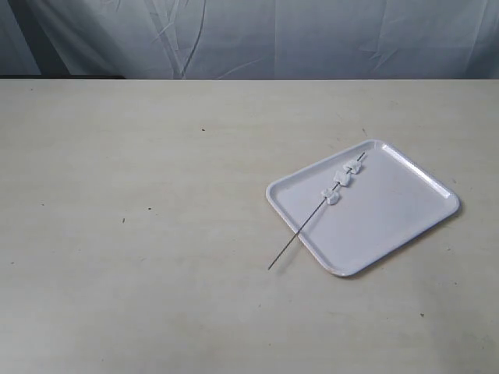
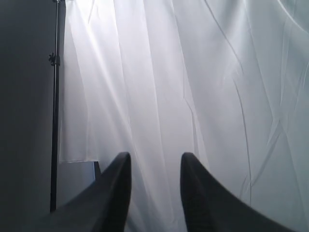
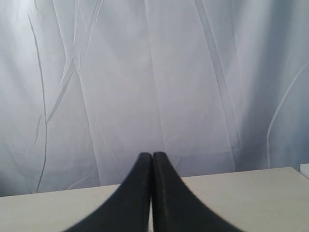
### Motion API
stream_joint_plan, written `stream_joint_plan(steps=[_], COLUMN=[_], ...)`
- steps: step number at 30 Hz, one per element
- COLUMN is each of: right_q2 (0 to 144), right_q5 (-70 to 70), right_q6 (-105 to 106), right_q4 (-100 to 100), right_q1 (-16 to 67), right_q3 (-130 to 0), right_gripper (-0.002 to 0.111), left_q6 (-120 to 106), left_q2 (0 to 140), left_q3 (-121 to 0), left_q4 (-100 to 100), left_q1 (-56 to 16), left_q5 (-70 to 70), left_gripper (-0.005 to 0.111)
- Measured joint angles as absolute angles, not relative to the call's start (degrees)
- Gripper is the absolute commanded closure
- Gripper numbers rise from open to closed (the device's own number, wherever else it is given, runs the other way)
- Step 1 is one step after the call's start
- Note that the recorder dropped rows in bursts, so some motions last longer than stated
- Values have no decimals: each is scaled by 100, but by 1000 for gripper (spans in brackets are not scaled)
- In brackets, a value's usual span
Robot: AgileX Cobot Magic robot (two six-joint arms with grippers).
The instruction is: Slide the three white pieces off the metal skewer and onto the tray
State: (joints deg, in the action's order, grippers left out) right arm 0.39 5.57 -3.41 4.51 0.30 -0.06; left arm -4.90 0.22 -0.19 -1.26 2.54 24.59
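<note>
The white tray (image 1: 390, 226) lies turned at an angle on the right half of the table. Across it rests the thin metal skewer (image 1: 300, 231), its bare end sticking out past the tray's near-left rim onto the table. Three white pieces (image 1: 342, 179) are threaded on the skewer's far part, over the tray. Neither gripper shows in the exterior view. In the left wrist view, my left gripper (image 2: 155, 162) is open, facing a white curtain with nothing between its fingers. My right gripper (image 3: 152, 157) is shut on nothing, pointing over the table edge toward the curtain.
The beige table (image 1: 140, 234) fills the exterior view, with a white curtain (image 1: 249, 35) hanging behind it. A dark stand pole (image 2: 54, 111) rises at the edge of the curtain in the left wrist view.
</note>
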Motion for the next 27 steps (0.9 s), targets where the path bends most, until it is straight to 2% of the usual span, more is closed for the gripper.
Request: stream_joint_plan(steps=[11,27], right_q2=[39,39], right_q5=[1631,2210], right_q6=[-362,-1636], right_q4=[1017,1102], right_q1=[30,30], right_q3=[-6,-6], right_gripper=[109,109], left_q6=[-377,1939], left_q2=[22,17], left_q3=[-19,-31], left_q4=[-126,-377], left_q1=[254,254], left_q5=[2856,4371], left_gripper=[72,72])
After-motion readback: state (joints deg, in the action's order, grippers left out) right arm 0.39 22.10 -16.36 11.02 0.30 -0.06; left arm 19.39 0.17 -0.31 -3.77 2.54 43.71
